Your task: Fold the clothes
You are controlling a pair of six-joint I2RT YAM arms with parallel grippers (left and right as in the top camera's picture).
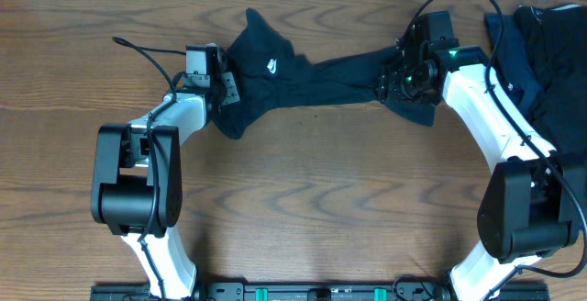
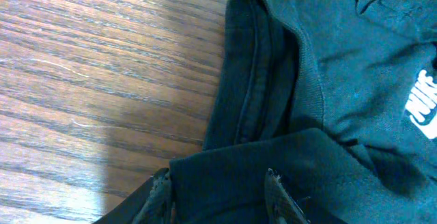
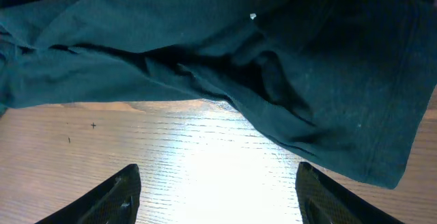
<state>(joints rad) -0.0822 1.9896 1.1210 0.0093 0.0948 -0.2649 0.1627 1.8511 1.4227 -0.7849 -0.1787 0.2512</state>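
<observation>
Brown wood table [image 1: 293, 200] fills view. Dark clothes pile [image 1: 550, 62] sits at far right edge, not folded.

T-shirt [image 1: 303, 76] lies near top middle, bunched and pulled long like rope between both arms.

Right gripper [image 1: 393, 83] over shirt's right end, fingers wide, holding nothing.

Left gripper [image 2: 217, 190] at shirt's left end, fingers closer together, cloth between them; cannot tell if it pinches.

Small white logo [image 1: 272, 63] faces up.

Step, my guess: spreading shirt flat, no fold made.

Next: grab edges, pull shirt wide and smooth.
</observation>
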